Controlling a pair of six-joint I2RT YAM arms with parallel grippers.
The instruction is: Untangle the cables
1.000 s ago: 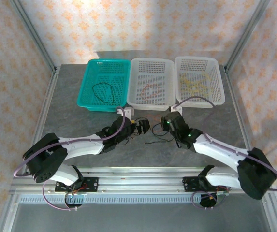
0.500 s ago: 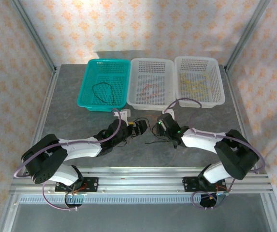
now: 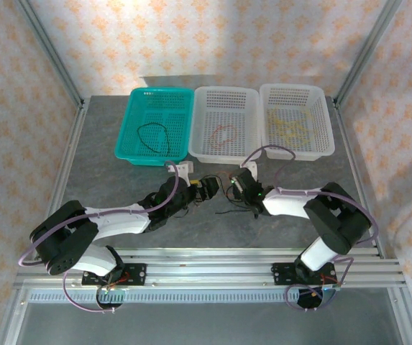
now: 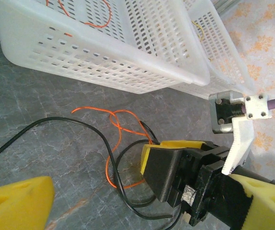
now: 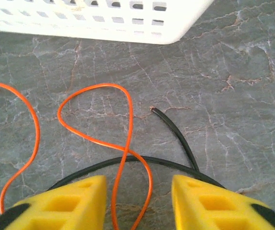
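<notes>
On the grey table an orange-red cable [image 5: 126,125] loops in a figure-eight over a black cable [image 5: 127,159]. My right gripper [image 5: 138,199] is open, its yellow fingers low on either side of both strands without pinching them. A loose black end [image 5: 168,122] lies just ahead. In the left wrist view the same orange-red cable [image 4: 112,143] and black cable [image 4: 87,127] curl beside the right gripper's black finger [image 4: 173,172]. My left gripper [image 4: 142,199] is open wide around that spot, holding nothing. From above, the left gripper [image 3: 209,187] and right gripper [image 3: 236,183] face each other over the tangle [image 3: 229,208].
Three baskets stand at the back. The teal basket [image 3: 139,147] holds a black cable [image 3: 152,135], the middle white basket [image 3: 200,147] an orange-red cable [image 3: 223,133], and the right white basket [image 3: 326,136] yellow cable [image 3: 290,128]. The middle basket's wall [image 4: 103,67] is close ahead.
The right arm has folded in, its elbow swinging left and its gripper shifting slightly left toward the left gripper. The left gripper stayed where it was.
</notes>
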